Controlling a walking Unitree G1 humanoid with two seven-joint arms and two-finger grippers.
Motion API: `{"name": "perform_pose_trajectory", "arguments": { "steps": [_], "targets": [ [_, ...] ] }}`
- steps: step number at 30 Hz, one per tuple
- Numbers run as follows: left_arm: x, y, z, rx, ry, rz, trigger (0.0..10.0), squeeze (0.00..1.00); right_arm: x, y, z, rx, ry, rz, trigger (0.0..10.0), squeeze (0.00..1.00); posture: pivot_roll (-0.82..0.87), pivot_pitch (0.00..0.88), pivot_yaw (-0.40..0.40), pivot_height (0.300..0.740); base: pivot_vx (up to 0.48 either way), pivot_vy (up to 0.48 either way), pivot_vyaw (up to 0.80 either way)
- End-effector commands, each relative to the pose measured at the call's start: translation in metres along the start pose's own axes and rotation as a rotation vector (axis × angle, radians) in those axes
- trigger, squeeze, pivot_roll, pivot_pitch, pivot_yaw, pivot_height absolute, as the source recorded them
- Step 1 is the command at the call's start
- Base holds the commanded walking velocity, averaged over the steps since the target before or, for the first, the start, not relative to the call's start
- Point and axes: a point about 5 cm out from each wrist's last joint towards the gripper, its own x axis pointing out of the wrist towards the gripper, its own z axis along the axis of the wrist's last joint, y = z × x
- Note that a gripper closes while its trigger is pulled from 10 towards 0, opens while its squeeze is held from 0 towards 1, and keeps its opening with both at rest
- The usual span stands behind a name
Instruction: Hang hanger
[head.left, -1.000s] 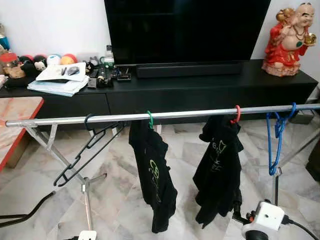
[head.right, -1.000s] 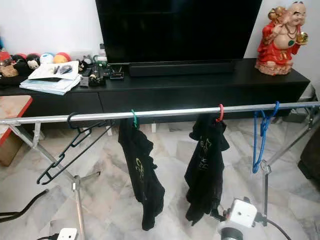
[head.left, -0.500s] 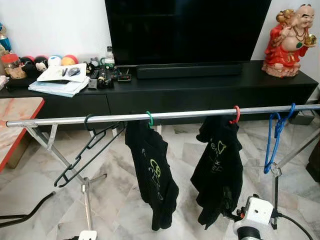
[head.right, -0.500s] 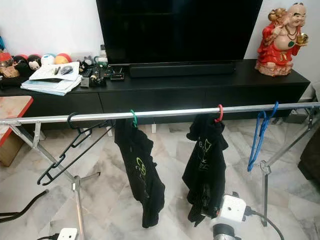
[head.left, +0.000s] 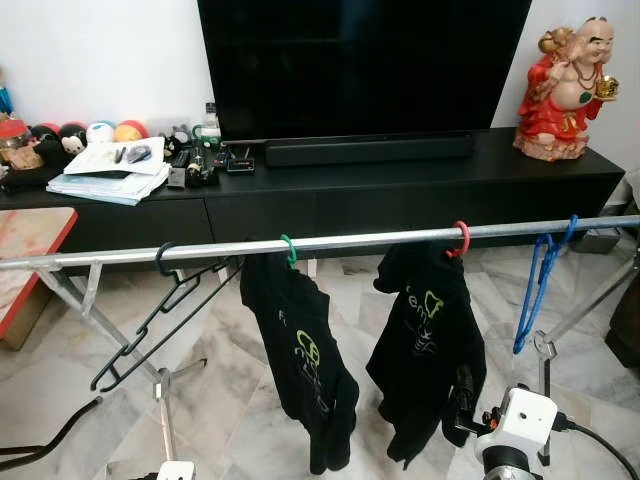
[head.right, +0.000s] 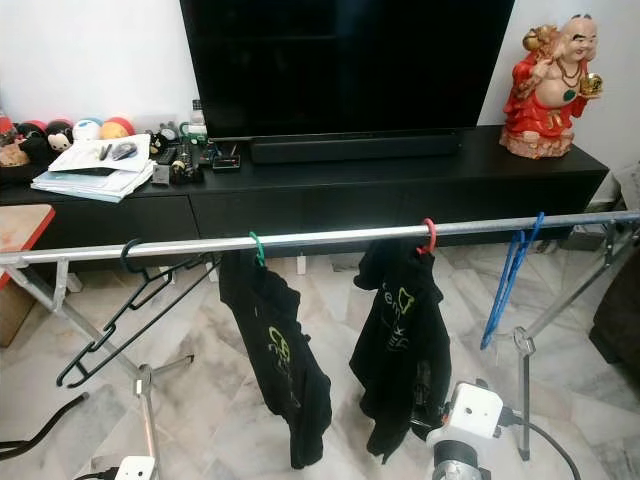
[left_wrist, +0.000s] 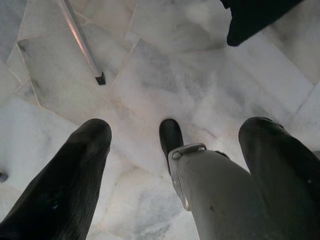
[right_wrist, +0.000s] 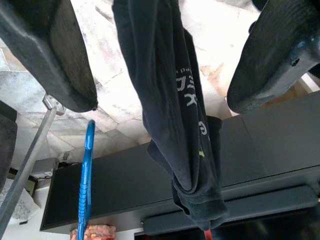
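Note:
A silver rail (head.left: 330, 240) crosses the room on folding legs. On it hang an empty black hanger (head.left: 160, 320) at the left, a green-hooked hanger with a black shirt (head.left: 300, 360), a red-hooked hanger with a black shirt (head.left: 430, 345), and an empty blue hanger (head.left: 540, 290) at the right. My right arm (head.left: 518, 420) is low, just right of the red-hooked shirt. In the right wrist view my right gripper (right_wrist: 165, 102) is open and points forward, nearly level, at that shirt and the blue hanger (right_wrist: 85, 175), holding nothing. My left gripper (left_wrist: 177, 129) is open and points down at the marble floor.
Behind the rail stands a long black TV cabinet (head.left: 400, 185) with a large TV (head.left: 360, 60), a red figurine (head.left: 560, 90) and papers with clutter (head.left: 110, 165). A red-edged table (head.left: 25, 250) is at the left. A rack leg (head.left: 165, 400) stands on the floor.
The whole view has shifted slightly. The blue hanger has swung on the rail and now hangs tilted and nearly edge-on. Both shirts sway a little.

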Motion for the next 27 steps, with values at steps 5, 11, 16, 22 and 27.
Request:
{"name": "perform_pose_trajectory", "arguments": {
  "steps": [5, 11, 16, 22, 27],
  "targets": [
    [-0.003, 0.009, -0.010, -0.003, 0.039, 0.022, 10.0, 0.00, 0.005, 0.003, 0.007, 0.008, -0.016, -0.005, 10.0, 0.00, 0.01, 0.026, 0.006, 0.740, 0.269, 0.000, 0.00],
    [-0.005, 0.015, -0.011, -0.008, 0.042, 0.029, 10.0, 0.00, 0.008, 0.006, 0.012, 0.013, -0.031, 0.000, 10.0, 0.00, 0.01, 0.028, 0.005, 0.740, 0.265, 0.000, 0.00],
    [-0.005, 0.017, -0.012, -0.009, 0.043, 0.031, 10.0, 0.00, 0.009, 0.006, 0.017, 0.016, -0.048, -0.003, 10.0, 0.00, 0.01, 0.028, 0.005, 0.740, 0.259, 0.000, 0.00],
    [-0.006, 0.020, -0.014, -0.010, 0.049, 0.037, 10.0, 0.00, 0.011, 0.007, 0.025, 0.018, -0.074, -0.001, 10.0, 0.00, 0.01, 0.028, 0.005, 0.740, 0.257, 0.000, 0.00],
    [-0.007, 0.021, -0.015, -0.009, 0.051, 0.038, 10.0, 0.00, 0.014, 0.008, 0.031, 0.023, -0.096, -0.011, 10.0, 0.00, 0.01, 0.032, 0.005, 0.740, 0.202, 0.000, 0.00]
  ]
}}
